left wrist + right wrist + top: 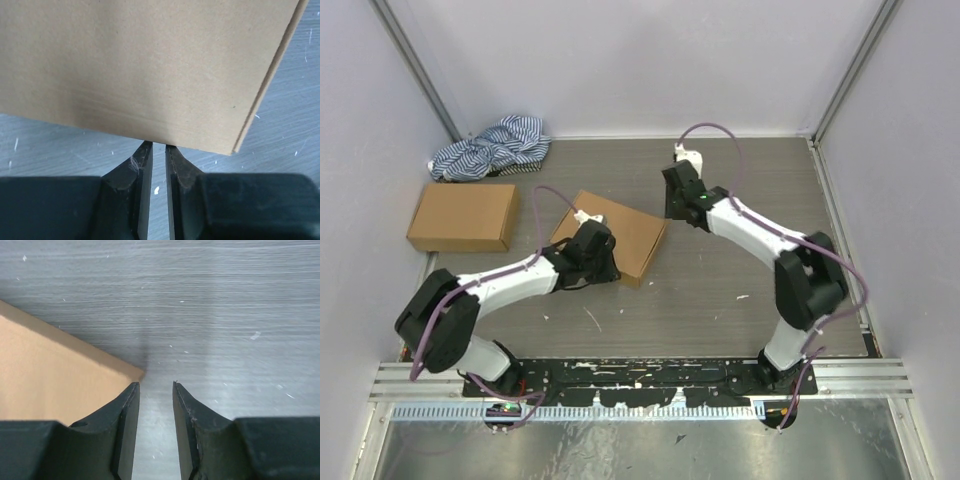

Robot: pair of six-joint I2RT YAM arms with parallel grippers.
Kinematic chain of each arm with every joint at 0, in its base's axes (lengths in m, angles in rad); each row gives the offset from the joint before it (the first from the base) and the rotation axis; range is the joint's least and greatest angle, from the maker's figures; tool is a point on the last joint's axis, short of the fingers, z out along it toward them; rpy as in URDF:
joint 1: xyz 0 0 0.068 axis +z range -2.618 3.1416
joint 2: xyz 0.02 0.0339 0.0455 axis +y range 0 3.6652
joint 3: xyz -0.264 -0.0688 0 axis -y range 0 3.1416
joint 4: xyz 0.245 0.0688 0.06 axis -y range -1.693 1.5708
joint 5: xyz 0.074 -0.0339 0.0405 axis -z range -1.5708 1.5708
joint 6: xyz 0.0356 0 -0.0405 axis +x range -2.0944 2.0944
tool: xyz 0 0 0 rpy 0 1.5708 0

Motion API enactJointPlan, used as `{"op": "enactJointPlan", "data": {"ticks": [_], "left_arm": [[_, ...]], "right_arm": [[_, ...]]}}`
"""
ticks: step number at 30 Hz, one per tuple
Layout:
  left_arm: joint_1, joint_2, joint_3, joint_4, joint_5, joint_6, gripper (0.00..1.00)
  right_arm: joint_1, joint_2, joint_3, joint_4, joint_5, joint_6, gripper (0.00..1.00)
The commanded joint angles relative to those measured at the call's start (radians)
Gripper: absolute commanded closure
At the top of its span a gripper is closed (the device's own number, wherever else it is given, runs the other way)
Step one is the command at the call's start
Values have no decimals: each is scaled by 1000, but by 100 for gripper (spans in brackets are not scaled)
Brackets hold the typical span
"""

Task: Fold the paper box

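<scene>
My left fingers (147,152) and right fingers (131,396) are parted and empty; nudged carelessly, the brown cardboard paper box (632,238) could skid.

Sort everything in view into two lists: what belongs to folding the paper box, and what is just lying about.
Belongs to the job: paper box, mid-table; left claw, tips at its edge; right claw, jaws apart beside its corner.
Lying about: second brown cardboard box, far left; striped cloth, back left corner.
</scene>
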Motion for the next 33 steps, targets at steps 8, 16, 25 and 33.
{"op": "enactJointPlan", "data": {"ticks": [8, 16, 25, 33], "left_arm": [[130, 317, 265, -19, -13, 122, 79], [288, 435, 504, -32, 51, 137, 78], [361, 538, 744, -77, 142, 139, 74], [354, 64, 414, -65, 156, 178, 60]], "right_arm": [[-3, -472, -310, 16, -12, 56, 62], [-3, -585, -389, -24, -8, 57, 62], [-3, -630, -393, -39, -17, 46, 63], [-3, -699, -437, -8, -91, 21, 59]]}}
